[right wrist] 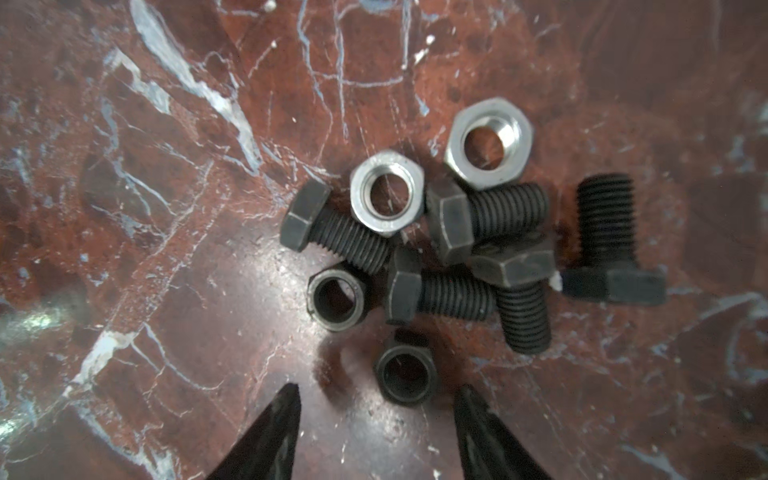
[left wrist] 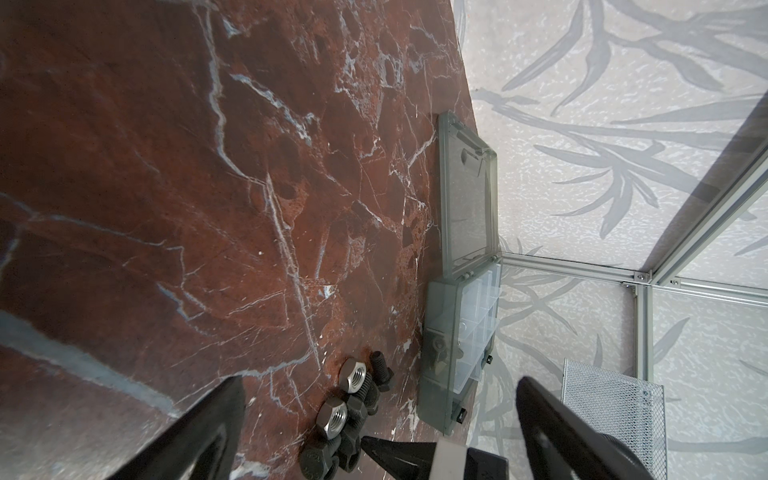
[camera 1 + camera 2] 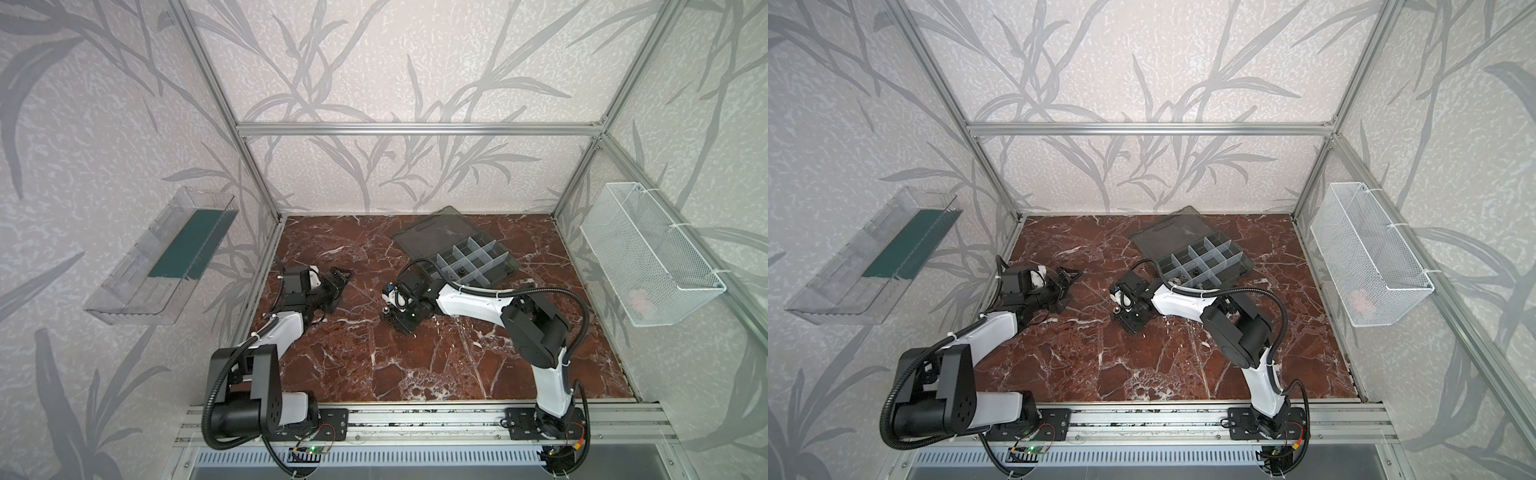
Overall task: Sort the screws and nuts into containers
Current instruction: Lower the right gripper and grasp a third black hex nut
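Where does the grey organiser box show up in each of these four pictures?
Top view: organiser box, right of centre, toward the back wall.
Top view: organiser box, same place.
Left wrist: beyond the screws and nuts, lid open.
Right wrist: not in view.
Shared landmark: red marble tabletop.

Screws (image 1: 457, 286), nuts (image 1: 359, 195) clustered tight; open tabletop (image 3: 374, 365) around; organiser box (image 3: 440, 235) beyond.
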